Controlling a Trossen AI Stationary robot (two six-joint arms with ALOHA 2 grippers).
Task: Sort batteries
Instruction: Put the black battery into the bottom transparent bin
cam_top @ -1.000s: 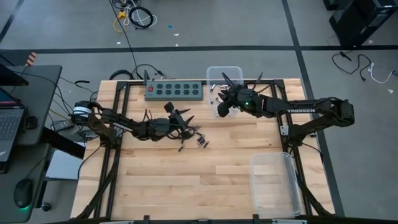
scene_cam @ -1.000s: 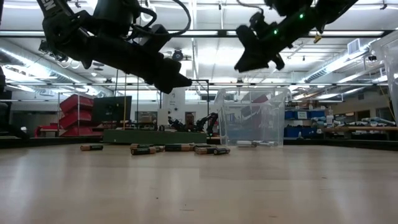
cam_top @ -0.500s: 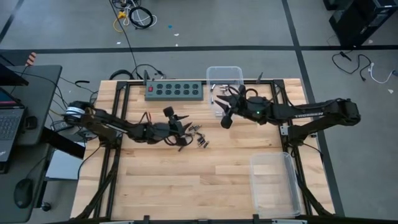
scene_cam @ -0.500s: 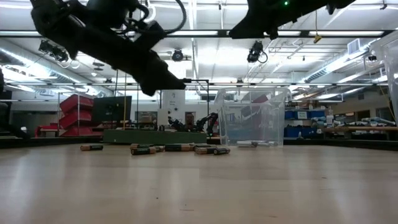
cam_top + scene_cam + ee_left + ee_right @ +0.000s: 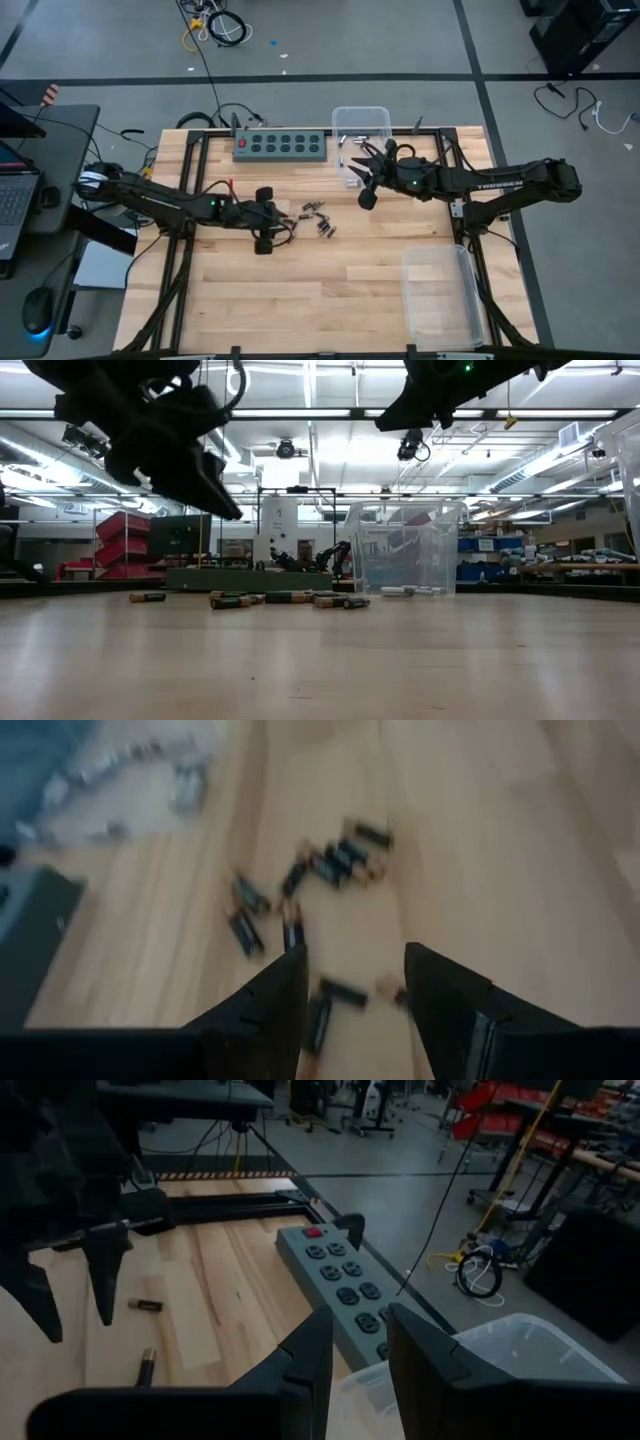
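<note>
Several small dark batteries lie loose on their sides mid-table; in the low view this row of batteries rests on the wood. My left gripper hovers just left of them, open, fingers slanting down toward the table's right. In its wrist view the left gripper has a few cells below and beyond its tips, untouched. My right gripper hangs high beside the far clear bin, open and empty. In its own view the right gripper looks over that bin's rim. Silvery cells lie inside the bin.
A green power strip lies along the far edge, left of the far bin. A second clear bin stands at the near right corner. Bare wood stretches along the near half of the table.
My left gripper has drawn back from over the batteries toward the table's left and near edge, turning as it went. My right gripper has risen beside the far bin, climbing out of the low view's top. The batteries have stayed where they were.
</note>
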